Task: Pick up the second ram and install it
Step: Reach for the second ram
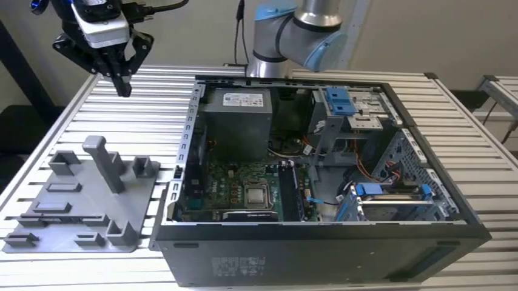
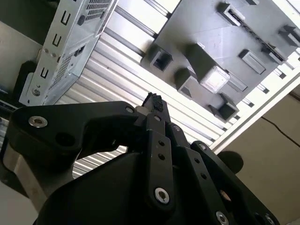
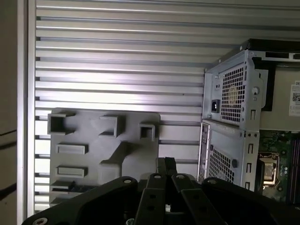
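Observation:
My gripper (image 1: 123, 90) hangs high over the back of the slatted table at the exterior view's left, well above the grey fixture plate (image 1: 89, 225). Its fingers (image 3: 165, 165) are pressed together with nothing between them, and the fingertips (image 2: 153, 101) also appear in the second wrist view. A thin dark strip (image 1: 42, 216) lying in a low slot at the plate's near edge looks like the second ram (image 3: 69, 188). The open computer case (image 1: 324, 242) stands to the exterior view's right, with the green board (image 1: 242, 182) and its long black slots (image 1: 290, 189) inside.
A tall grey post (image 1: 104, 162) and several shorter posts rise from the fixture plate. The case's metal rear wall (image 3: 232, 103) stands close beside the plate. The arm's base (image 1: 271, 63) sits behind the case. A second slatted table (image 1: 503, 91) stands at the far right.

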Available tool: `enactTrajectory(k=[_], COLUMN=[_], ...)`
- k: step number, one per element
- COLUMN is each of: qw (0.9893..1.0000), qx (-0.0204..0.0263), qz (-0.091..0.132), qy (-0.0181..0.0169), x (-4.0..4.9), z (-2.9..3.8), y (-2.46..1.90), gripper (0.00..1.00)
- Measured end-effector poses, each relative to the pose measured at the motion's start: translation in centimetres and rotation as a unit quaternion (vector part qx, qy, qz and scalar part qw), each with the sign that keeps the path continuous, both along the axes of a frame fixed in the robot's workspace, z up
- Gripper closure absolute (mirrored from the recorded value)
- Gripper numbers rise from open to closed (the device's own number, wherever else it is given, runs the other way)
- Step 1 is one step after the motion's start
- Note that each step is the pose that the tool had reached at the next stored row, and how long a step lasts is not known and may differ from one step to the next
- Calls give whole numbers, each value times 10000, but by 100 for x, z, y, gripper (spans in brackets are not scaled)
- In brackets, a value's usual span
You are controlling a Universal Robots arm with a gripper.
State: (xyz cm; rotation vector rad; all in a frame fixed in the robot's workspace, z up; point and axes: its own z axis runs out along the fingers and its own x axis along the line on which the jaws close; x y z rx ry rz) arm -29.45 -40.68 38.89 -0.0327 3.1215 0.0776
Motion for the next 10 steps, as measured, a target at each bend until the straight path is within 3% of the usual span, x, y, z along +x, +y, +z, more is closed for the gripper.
enactTrajectory(k=[10], qw=[10000], qx=[0], qz=[0], qy=[0], x=[-246], z=[-6], y=[-3], gripper=[89])
